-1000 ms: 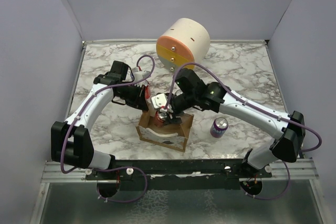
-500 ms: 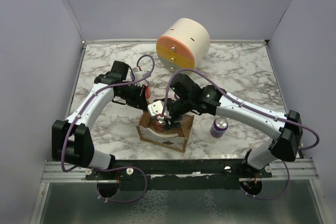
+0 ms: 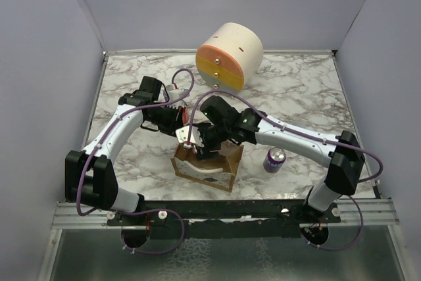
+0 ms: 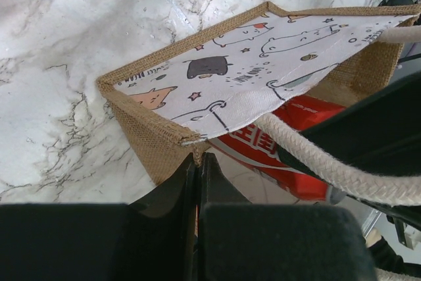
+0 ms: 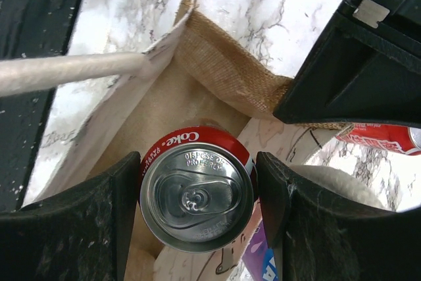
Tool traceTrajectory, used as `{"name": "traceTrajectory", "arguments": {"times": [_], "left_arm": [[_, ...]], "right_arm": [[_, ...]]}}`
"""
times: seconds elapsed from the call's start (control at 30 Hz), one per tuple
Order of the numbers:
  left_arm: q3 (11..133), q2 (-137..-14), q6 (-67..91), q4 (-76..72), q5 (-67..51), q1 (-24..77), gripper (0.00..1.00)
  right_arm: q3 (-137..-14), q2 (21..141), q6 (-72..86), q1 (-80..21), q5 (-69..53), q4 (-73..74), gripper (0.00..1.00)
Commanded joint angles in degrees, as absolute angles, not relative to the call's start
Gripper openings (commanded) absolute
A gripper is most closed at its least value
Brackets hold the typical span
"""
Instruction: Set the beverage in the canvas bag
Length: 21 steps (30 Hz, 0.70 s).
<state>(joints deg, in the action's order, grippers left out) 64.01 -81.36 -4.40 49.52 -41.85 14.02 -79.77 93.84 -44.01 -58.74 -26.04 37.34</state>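
Marble table [image 3: 309, 90]: can [image 5: 197, 192] in canvas bag [image 4: 164, 143]

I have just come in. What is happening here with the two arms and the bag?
The left gripper is shut on a corner of the canvas bag, holding its rim as the bag stands on the marble table. The right gripper holds a red cola can upright at the bag's open mouth, not yet released. A purple can stands on the table on the right arm's side of the bag, untouched.
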Motion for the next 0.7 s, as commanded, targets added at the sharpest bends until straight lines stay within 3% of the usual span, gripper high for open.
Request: {"name": "traceTrajectory", "arguments": {"times": [0.0,0.27,0.67], "left_arm": [[63.46,-81.67,-4.98,49.92,-43.50,14.67,0.00],[62.77,-81.12,-5.35,49.78,-43.46,14.83,0.00],[62.21,-80.82,-5.36,49.21,-42.16,15.12,0.00]], "right_arm": [[-81.56,95.01,-41.02,-59.40,-21.06,29.03,0.01],[-80.36,97.07,-36.37,-59.39,-16.99,25.24,0.01],[-77.54,100.59,-34.64,-59.32,-20.83,24.17,0.01]]}}
